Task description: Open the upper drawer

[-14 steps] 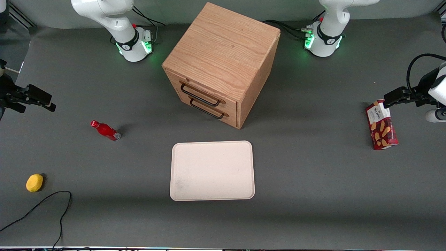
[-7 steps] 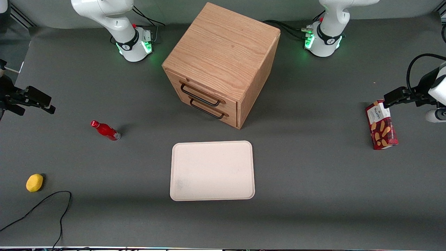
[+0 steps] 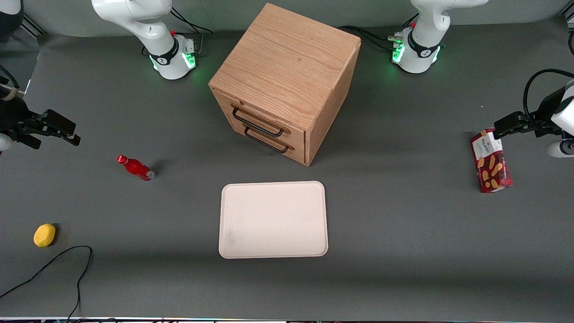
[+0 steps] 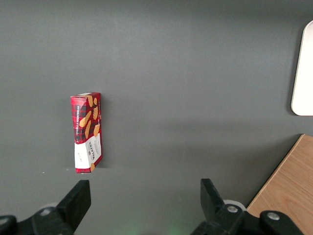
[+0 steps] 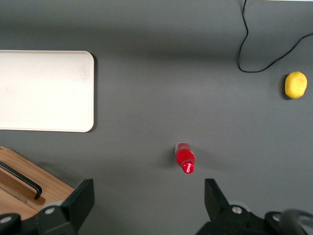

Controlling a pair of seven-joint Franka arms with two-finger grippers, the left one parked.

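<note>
I am holding the gripper (image 3: 67, 130) well away from the cabinet (image 3: 287, 76), out toward the working arm's end of the desk (image 3: 403, 233) and raised above it, with the jaws spread wide and pinching nothing, as the right wrist view shows both fingers (image 5: 80, 198) standing far apart. I am keeping them parted because the thin black handle (image 3: 258, 125) of the upper drawer (image 3: 260, 117) needs a gap to slip into. That drawer is sitting shut, flush in the cabinet's front just under its top board, directly above the lower drawer (image 3: 269, 142) with its matching handle (easy to confuse the two from this angle, so I am going by the one nearer the cabinet's top). The cabinet is standing turned at an angle, its front facing partly toward the working arm's end, which I judge suits a sideways approach. The red bottle (image 3: 136, 168) is lying between the gripper and the cabinet, so I am planning to pass above it. The white tray (image 3: 273, 220) is resting in front of the cabinet, nearer the front camera, and I judge the drawer will slide out partly over it. The yellow lemon (image 3: 44, 235) is sitting far from the cabinet, out of the way.
</note>
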